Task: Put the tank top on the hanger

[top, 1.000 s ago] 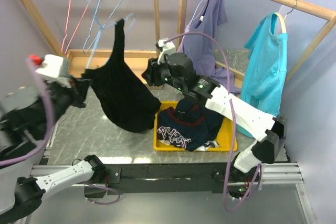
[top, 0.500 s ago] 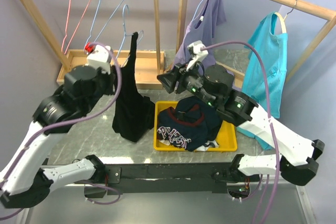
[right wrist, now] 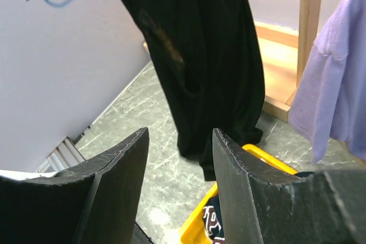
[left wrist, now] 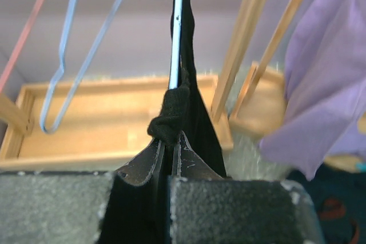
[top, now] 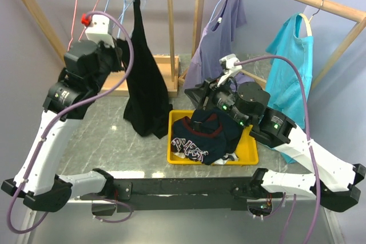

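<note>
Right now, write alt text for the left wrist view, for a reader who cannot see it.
The left gripper, jaws shut, pinches a bunched fold of the black tank top just where the thin pale blue hanger wire meets it and rises straight up the frame. Behind stand a wooden rack post and, at right, a lilac shirt.
</note>
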